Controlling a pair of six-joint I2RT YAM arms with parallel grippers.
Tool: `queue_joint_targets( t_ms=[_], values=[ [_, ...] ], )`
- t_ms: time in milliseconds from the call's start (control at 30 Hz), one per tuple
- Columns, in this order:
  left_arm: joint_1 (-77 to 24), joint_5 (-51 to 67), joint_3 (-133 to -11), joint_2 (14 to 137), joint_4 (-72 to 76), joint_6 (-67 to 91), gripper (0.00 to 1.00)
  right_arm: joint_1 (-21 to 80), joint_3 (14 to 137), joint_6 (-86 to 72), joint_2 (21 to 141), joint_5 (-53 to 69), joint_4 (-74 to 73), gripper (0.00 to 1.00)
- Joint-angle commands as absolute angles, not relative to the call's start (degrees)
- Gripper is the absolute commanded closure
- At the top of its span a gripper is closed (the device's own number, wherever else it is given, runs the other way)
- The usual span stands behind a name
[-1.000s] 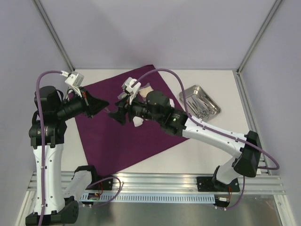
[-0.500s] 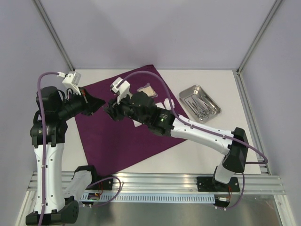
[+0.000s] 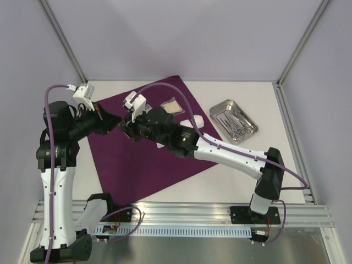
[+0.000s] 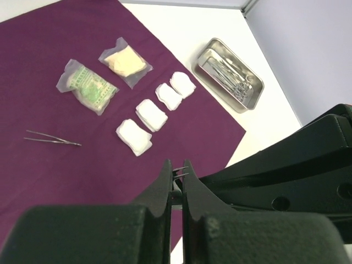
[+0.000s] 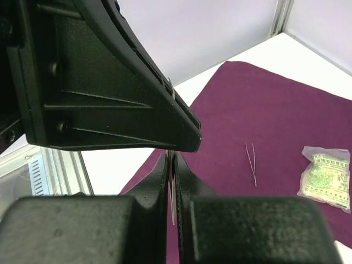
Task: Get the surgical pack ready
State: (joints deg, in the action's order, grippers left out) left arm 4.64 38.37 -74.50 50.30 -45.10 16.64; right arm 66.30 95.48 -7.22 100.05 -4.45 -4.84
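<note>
Above the left part of the deep-purple cloth (image 3: 143, 165), my two grippers meet tip to tip. My right gripper (image 5: 171, 157) is shut on a thin pair of steel tweezers (image 5: 171, 196). My left gripper (image 4: 176, 163) has its jaws closed, and the tweezer tips (image 4: 181, 171) show between them. A second pair of tweezers (image 4: 52, 138) lies flat on the cloth. Several white gauze pads (image 4: 151, 114) and two clear packets (image 4: 87, 85) (image 4: 125, 61) lie on the cloth further back. The steel tray (image 3: 234, 121) holds scissor-like instruments.
The tray stands on the white table to the right of the cloth, near the right frame post. My right arm stretches diagonally across the cloth's right half. An aluminium rail (image 3: 181, 212) runs along the near edge.
My right gripper travelled left to the left gripper's tips and shut on the tweezers. The left jaws are still closed.
</note>
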Motion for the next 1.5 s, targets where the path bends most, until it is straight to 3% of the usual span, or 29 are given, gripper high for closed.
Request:
queue_joint_targets(
  t_ms=[0,33,67,133,167,400,533,700,867,1467],
  values=[
    [4.7,39.3,-74.4,49.2,-45.0,17.6,0.89,65.7,97.9,-8.0,100.5,-6.5,-5.4,0.99],
    [4.7,39.0,-74.4,49.1,-45.3,17.3,0.78,65.6,97.8,-8.3,100.6,-6.5,-5.4,1.0],
    [4.7,38.3,-74.4,49.1,-45.6,16.4,0.52,65.3,97.6,-8.5,100.5,-6.2,-5.8,1.0],
    [4.7,37.6,-74.5,49.0,-46.5,15.4,0.26,64.4,97.3,-8.9,100.5,-5.8,-6.1,1.0],
    [4.7,37.0,-74.9,49.0,-46.9,14.3,0.0,63.6,96.5,-9.6,100.2,-5.1,-6.2,1.0],
    [4.7,25.5,-81.3,49.5,-54.2,8.8,0.0,55.5,90.8,-7.0,96.0,-1.6,-10.7,1.0],
    [4.7,16.5,-85.0,51.0,-59.1,2.7,0.0,43.5,90.8,-0.3,94.7,4.2,-26.8,1.0],
    [4.7,12.1,-81.0,51.6,-61.1,-3.2,0.0,26.9,89.9,17.5,96.2,-5.3,-38.3,1.0],
    [4.7,10.9,-73.9,52.3,-59.5,-5.7,0.0,14.6,93.1,25.7,104.5,-5.4,-43.5,1.0],
    [4.7,9.0,-70.3,58.2,-58.1,-7.2,0.0,6.9,101.7,36.9,122.3,-16.1,-41.0,1.0]
  ],
)
